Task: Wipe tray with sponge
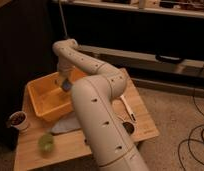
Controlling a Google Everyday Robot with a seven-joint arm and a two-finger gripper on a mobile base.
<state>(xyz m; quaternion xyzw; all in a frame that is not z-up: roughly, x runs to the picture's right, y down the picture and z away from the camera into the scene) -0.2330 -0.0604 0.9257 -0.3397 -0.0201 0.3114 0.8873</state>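
Observation:
The yellow-orange tray (37, 101) sits on the left part of the wooden table (140, 120). My gripper (64, 83) reaches down into the tray near its far right side. It is shut on the small blue-grey sponge (67, 86), which is held up off the tray's floor. My thick white arm (102, 115) runs from the lower middle up and over the tray's right end and hides that part of it.
A floppy light-blue cloth (64, 125) lies in front of the tray. A green round item (45, 142) stands at the front left and a small bowl with dark contents (17, 120) at the left edge. A white utensil (127, 107) and a dark round item (128, 127) lie to the right.

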